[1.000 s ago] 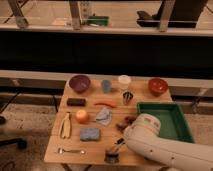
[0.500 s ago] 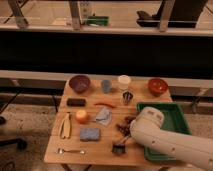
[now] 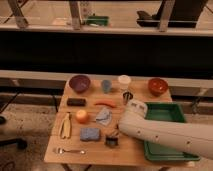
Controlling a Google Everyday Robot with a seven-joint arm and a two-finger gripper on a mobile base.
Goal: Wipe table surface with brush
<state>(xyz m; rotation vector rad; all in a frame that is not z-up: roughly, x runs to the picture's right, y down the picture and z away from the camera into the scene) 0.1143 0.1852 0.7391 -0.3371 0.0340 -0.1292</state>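
The small dark brush (image 3: 111, 141) rests on the light-brown table surface (image 3: 95, 155), near the front edge and just right of the blue sponge (image 3: 90, 134). My gripper (image 3: 115, 133) sits right over the brush at the end of the white arm (image 3: 160, 134), which reaches in from the lower right. The gripper is shut on the brush, with the head down against the boards. The arm hides most of the gripper.
A green tray (image 3: 167, 111) stands at the right, partly under the arm. On the table are a purple bowl (image 3: 80, 83), a grey cup (image 3: 106, 85), a white cup (image 3: 124, 81), a red bowl (image 3: 157, 86), a black block (image 3: 76, 101), an orange fruit (image 3: 81, 116), a grey cloth (image 3: 104, 116), a banana (image 3: 65, 125) and a spoon (image 3: 69, 150).
The brush has moved with the gripper from the table's front edge back towards the middle, first a little right and then left. The arm has swung along with it.
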